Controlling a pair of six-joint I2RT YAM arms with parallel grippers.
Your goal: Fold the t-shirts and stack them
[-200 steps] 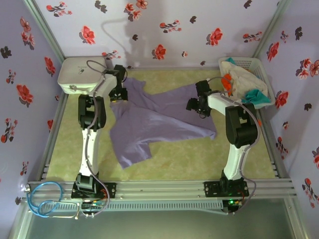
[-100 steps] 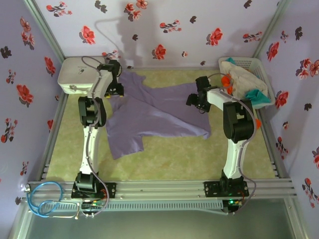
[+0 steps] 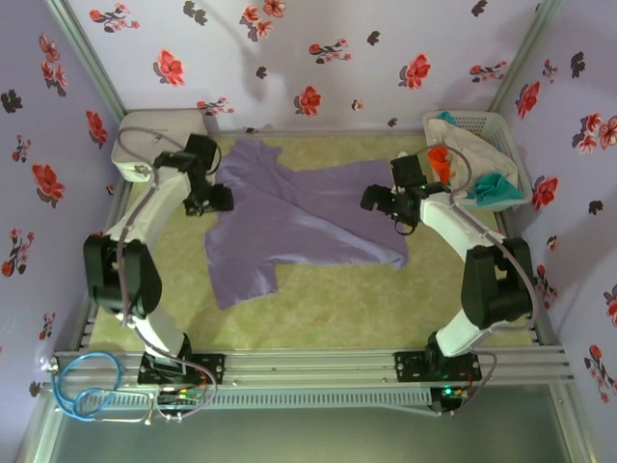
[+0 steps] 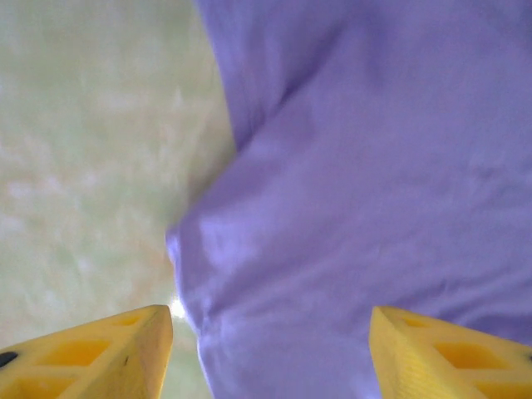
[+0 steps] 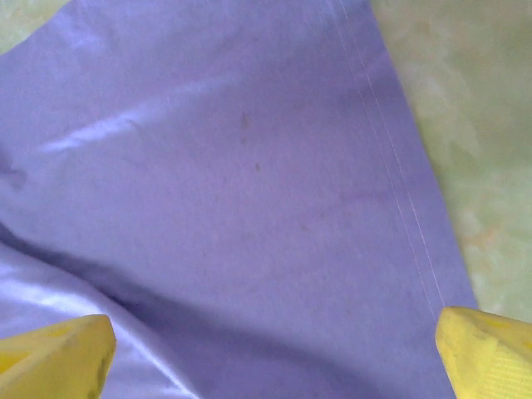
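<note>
1. Starting at the near side, the lavender t-shirt (image 3: 299, 227) lies spread on the table (image 3: 337, 309). One flap of it points toward the arm bases, and a few soft creases run across its body.
2. It should handle as light, limp cloth: no stiffness, so it will sag and drag from any pinch and bunch if pushed. I judge the hemmed edges and corners to be the best holds, taken at two well-separated points so that the fold comes over flat.
3. The left gripper (image 3: 210, 198) hangs over the t-shirt's left edge, its arm bent in an elbow out beyond that edge. In the left wrist view its yellow fingers (image 4: 125, 349) stand partly spread, with cloth under the gap and nothing pinched between them.
4. The right gripper (image 3: 378, 200) sits over the t-shirt's right end, its arm curving in from beyond that end. In the right wrist view the jaws are as wide as they go, and the stitched hem lies below them, not gripped.
5. Farther off, beyond the t-shirt's right end, the white lattice basket (image 3: 482, 119) holds the orange t-shirt (image 3: 439, 156), the teal t-shirt (image 3: 492, 188) and the off-white t-shirt (image 3: 472, 154) in a heap.
6. Beyond the t-shirt's far left corner stands the white rounded box (image 3: 154, 135).
</note>
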